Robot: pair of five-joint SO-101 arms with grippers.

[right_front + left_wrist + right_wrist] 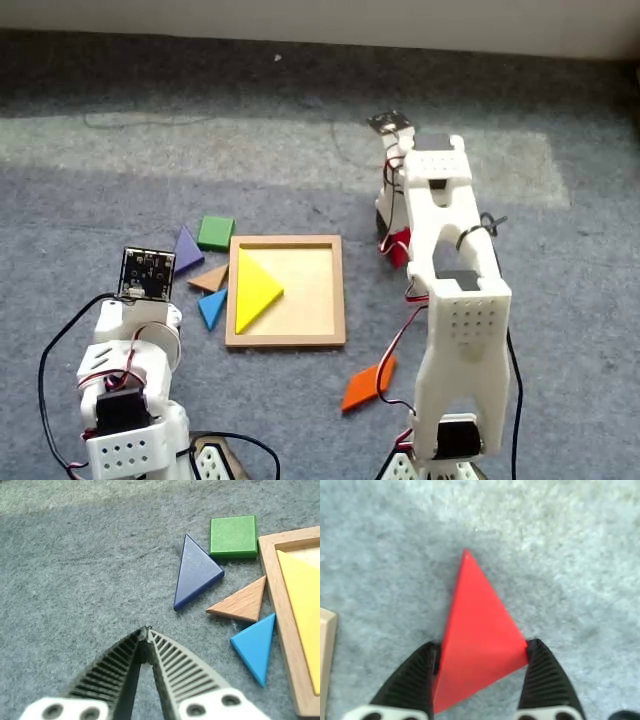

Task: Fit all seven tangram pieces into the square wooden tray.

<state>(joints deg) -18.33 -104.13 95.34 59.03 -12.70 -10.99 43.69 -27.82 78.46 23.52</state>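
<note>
The square wooden tray (286,341) lies mid-table with a large yellow triangle (254,290) inside it, against its left wall. Left of the tray sit a green square (233,536), a purple triangle (196,573), a wooden triangle (242,603) and a blue triangle (255,645). My left gripper (145,631) is shut on nothing, over bare carpet a short way from the purple triangle. My right gripper (482,652) is shut on a red triangle (477,630) right of the tray, its fingers pressed to two edges. An orange parallelogram (368,385) lies near the tray's front right corner.
Grey carpet covers the table. The right arm (455,300) stretches along the tray's right side, with its cables hanging over the orange piece. The left arm (130,390) stands at the front left. A tray corner (326,645) shows beside the red triangle.
</note>
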